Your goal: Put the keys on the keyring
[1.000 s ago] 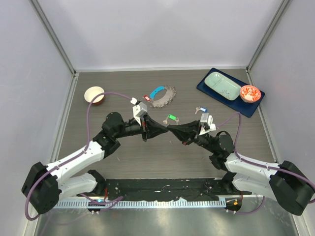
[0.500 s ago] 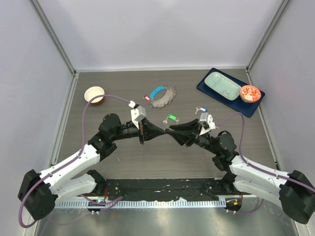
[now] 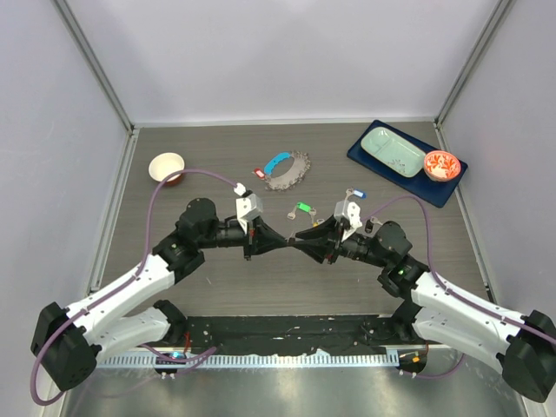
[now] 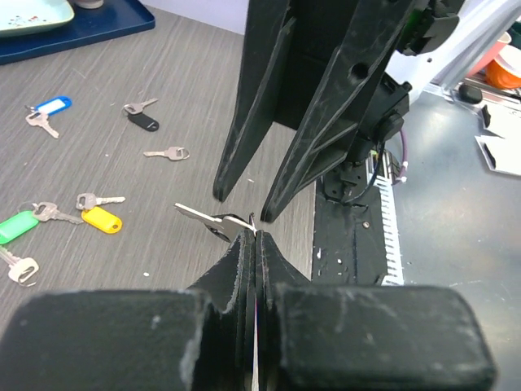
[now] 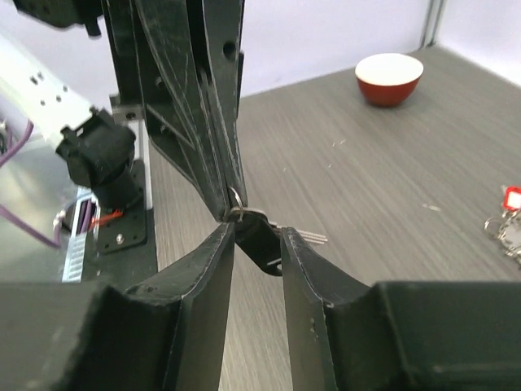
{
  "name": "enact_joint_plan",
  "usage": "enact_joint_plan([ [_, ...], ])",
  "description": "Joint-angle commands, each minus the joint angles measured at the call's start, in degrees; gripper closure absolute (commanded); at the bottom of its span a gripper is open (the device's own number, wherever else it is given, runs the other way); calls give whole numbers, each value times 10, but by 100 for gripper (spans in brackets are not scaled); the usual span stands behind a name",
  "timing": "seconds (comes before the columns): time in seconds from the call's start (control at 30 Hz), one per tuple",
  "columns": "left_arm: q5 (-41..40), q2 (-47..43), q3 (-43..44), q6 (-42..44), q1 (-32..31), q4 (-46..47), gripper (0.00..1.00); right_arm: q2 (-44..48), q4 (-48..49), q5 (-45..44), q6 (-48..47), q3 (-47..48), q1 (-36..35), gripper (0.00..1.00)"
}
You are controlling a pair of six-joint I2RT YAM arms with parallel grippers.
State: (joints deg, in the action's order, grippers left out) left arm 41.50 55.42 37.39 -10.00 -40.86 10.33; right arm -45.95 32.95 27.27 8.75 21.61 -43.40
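My left gripper (image 3: 287, 241) is shut on the small ring of a black-tagged key (image 5: 262, 241), held above the table's middle. Its silver blade (image 4: 202, 216) sticks out sideways. My right gripper (image 3: 298, 242) meets it tip to tip and stands open, its fingers (image 5: 213, 269) either side of the black tag without pinching it. The keyring (image 3: 288, 170), a grey chain with a blue strap and a red tag (image 5: 511, 195), lies farther back. Loose keys lie on the table: green (image 3: 302, 208), blue (image 3: 358, 194), yellow (image 4: 99, 218), black (image 4: 145, 120) and plain silver (image 4: 167, 153).
A white bowl (image 3: 167, 165) sits at the back left. At the back right a dark blue tray (image 3: 363, 155) carries a pale green dish (image 3: 393, 149) and a small red bowl (image 3: 440, 165). Grey walls enclose the table on three sides.
The right gripper has opened around the black tag and shifted slightly left. The left gripper has shut on the key's ring and now holds the key alone.
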Motion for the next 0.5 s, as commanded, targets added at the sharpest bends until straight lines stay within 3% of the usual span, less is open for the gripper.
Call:
enact_joint_plan([
  [0.0, 46, 7, 30, 11, -1, -3, 100, -14, -15, 52, -32, 31, 1, 64],
  [0.47, 56, 29, 45, 18, -1, -28, 100, -15, -14, 86, -44, 35, 1, 69],
])
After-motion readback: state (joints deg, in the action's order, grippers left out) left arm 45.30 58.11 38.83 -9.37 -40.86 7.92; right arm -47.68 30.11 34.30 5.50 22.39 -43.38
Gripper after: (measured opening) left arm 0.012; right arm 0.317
